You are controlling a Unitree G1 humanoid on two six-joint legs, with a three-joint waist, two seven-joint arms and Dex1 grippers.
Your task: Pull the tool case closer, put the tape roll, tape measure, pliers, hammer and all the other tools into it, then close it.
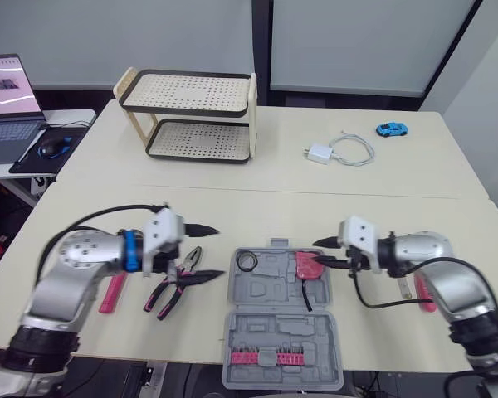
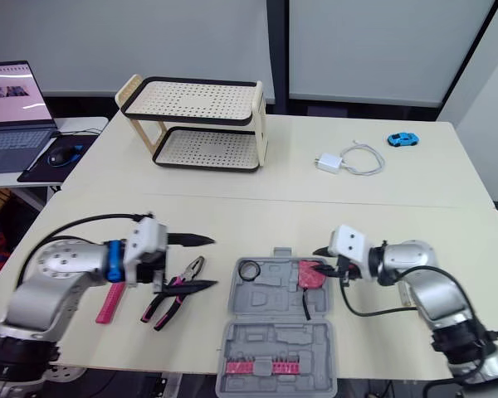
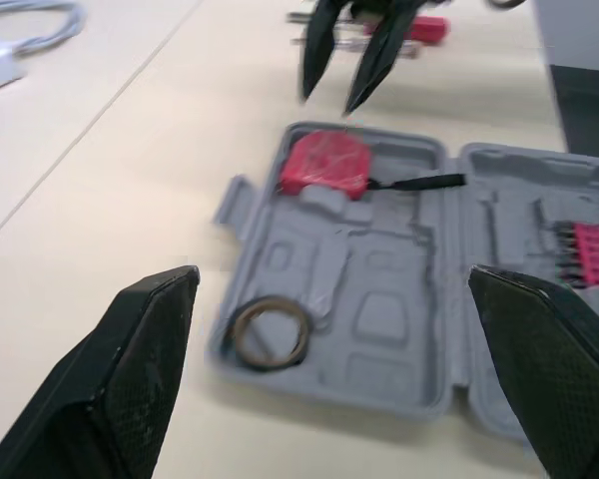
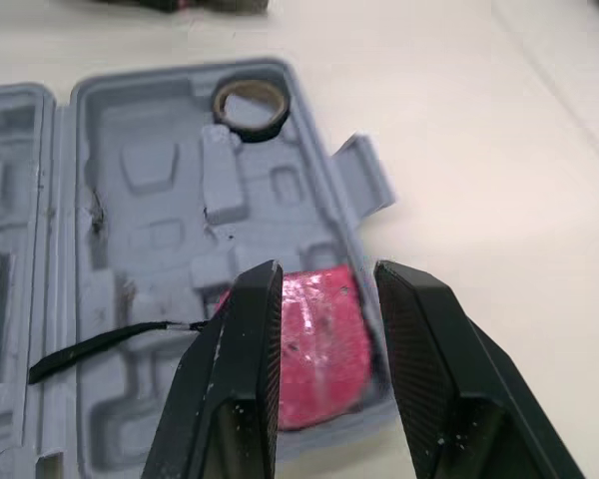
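The grey tool case (image 1: 274, 327) lies open at the table's front edge. The black tape roll (image 1: 247, 262) sits in its far left pocket and the red tape measure (image 1: 307, 265) in its far right one. My right gripper (image 1: 322, 254) hovers partly open just over the tape measure (image 4: 319, 339), holding nothing. Left of the case, the pink-and-black pliers (image 1: 168, 292) lie on the table. My left gripper (image 1: 209, 251) is wide open above them, pointing toward the case. A pink-handled tool (image 1: 112, 292) lies further left. Another pink-handled tool (image 1: 424, 295) lies under my right arm.
A two-tier perforated rack (image 1: 191, 116) stands at the back. A white charger with its cable (image 1: 340, 151) and a blue toy car (image 1: 392, 129) lie at the back right. A laptop (image 1: 4, 99) and a mouse (image 1: 54, 148) sit on a side table at the far left.
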